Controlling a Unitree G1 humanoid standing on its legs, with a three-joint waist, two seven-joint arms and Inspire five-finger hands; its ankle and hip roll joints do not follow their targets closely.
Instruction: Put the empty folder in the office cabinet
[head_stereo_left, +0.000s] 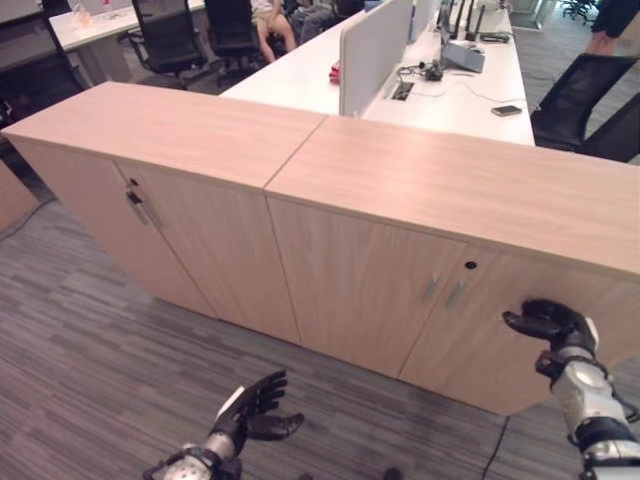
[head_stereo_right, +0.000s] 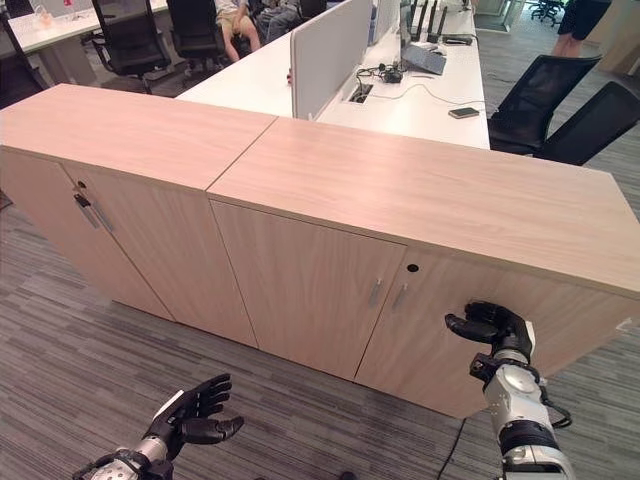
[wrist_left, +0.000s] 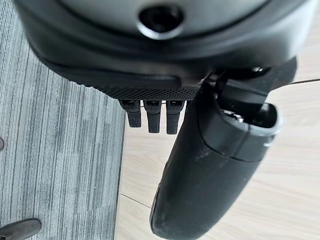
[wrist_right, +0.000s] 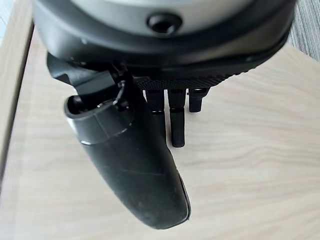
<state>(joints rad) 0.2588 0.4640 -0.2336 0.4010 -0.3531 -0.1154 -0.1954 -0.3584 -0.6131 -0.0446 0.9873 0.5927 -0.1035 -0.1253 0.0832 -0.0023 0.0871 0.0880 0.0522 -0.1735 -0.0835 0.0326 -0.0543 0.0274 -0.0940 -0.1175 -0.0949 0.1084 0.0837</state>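
in the left eye view the office cabinet (head_stereo_left: 380, 270) stands with all its doors shut, so its inside is hidden and no folder can be seen on its top or on the floor before it. the right hand (head_stereo_left: 548, 325) is raised against the front of the cabinet's right-hand door, just past the pair of handles (head_stereo_left: 443, 293), which i judge suits either reaching to open or leaving off after closing. the left hand (head_stereo_left: 255, 405) hangs low over the carpet (head_stereo_left: 90, 370), clear of the cabinet.

in the right eye view, open carpet lies before the cabinet for a door to swing.

the left wrist view shows relaxed fingers holding nothing.

the right wrist view shows loosely spread fingers before the door, gripping nothing.
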